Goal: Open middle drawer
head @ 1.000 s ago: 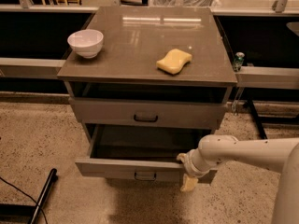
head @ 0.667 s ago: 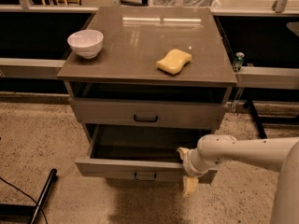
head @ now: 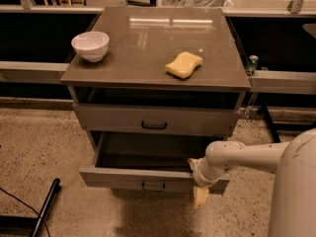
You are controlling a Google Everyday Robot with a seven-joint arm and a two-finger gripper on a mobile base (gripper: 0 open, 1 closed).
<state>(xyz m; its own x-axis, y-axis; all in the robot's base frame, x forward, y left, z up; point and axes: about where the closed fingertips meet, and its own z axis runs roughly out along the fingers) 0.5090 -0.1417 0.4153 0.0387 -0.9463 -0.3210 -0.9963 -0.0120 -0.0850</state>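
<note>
The middle drawer (head: 123, 178) is pulled well out of the grey cabinet, and its dark inside shows. Its small dark handle (head: 153, 185) sits at the centre of the front. My gripper (head: 200, 194) is at the right end of that front, reaching in from the right on the white arm (head: 247, 157). Its cream tip hangs just below the front's lower edge. The drawer above (head: 154, 120) is closed and has its own dark handle. Any drawer below is hidden under the pulled-out one.
A white bowl (head: 91, 45) and a yellow sponge (head: 184, 64) sit on the cabinet top (head: 148, 48). A can (head: 252, 63) stands on the ledge to the right. A dark bar and cable (head: 44, 206) lie on the speckled floor at the lower left.
The drawer stays pulled out about the same distance. My gripper has shifted slightly downward at the right end of the drawer front.
</note>
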